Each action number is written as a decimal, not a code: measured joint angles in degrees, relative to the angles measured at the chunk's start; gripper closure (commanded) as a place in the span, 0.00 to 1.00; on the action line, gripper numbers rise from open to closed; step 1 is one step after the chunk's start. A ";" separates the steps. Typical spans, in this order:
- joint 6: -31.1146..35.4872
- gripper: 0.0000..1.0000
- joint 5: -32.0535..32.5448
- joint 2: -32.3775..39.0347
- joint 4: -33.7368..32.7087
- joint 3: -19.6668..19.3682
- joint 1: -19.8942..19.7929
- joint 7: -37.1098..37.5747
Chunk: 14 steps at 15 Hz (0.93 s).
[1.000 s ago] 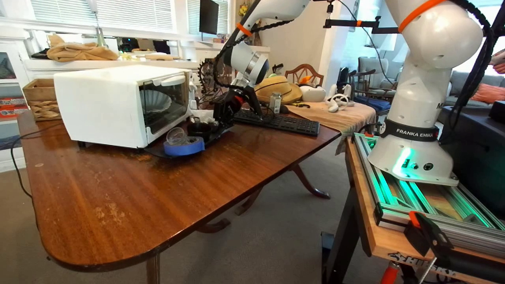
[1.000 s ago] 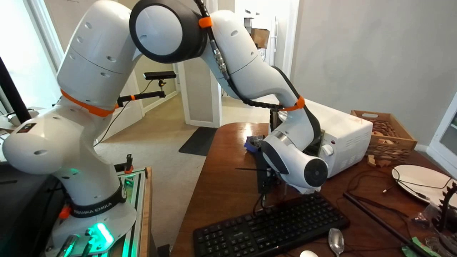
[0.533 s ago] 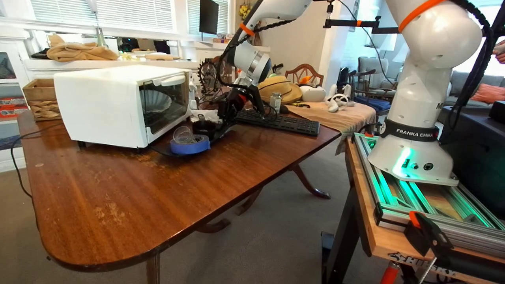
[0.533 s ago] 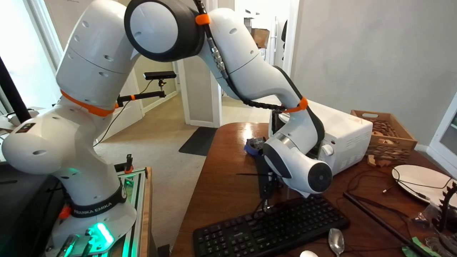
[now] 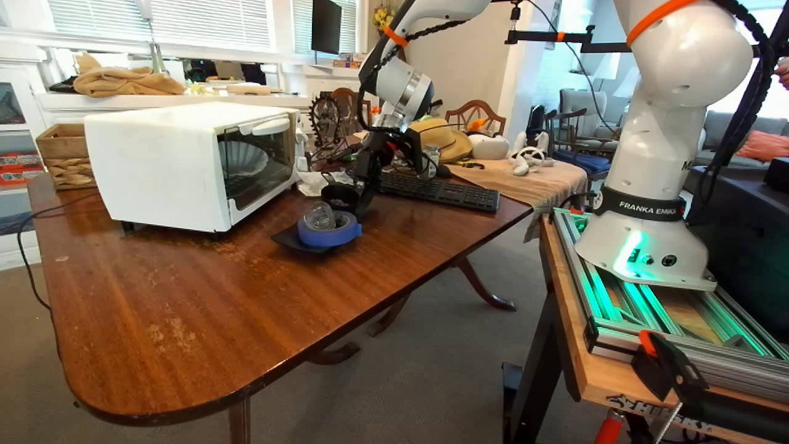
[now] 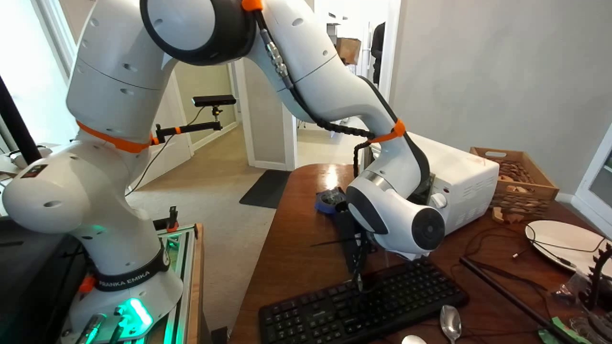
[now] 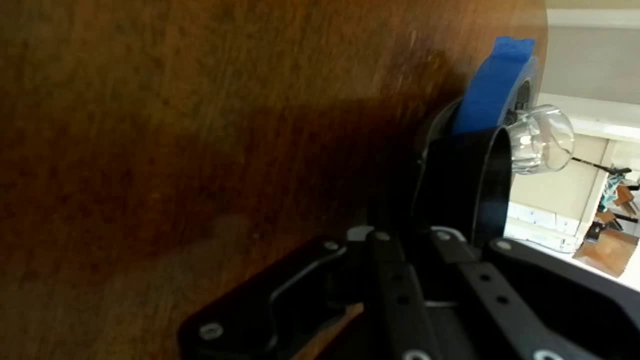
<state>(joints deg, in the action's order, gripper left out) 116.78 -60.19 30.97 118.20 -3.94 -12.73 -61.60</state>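
The gripper pinches the black tray. Both have slid toward three o'clock in an exterior view, so the toaster oven is farther off.

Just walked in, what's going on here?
The robot arm has its end effector closed on the edge of a black tray over the wooden table. On the tray: a black container near the grip, then a blue tape roll with a clear glass in its ring. A white toaster oven stands beside it. I can't tell whether the tray touches the table.
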 measured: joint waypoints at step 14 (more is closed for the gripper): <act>-9.75 0.98 -0.05 -1.49 1.28 -0.17 -2.87 -12.61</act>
<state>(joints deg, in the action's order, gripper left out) 107.03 -60.24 29.48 119.49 -4.11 -15.60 -74.21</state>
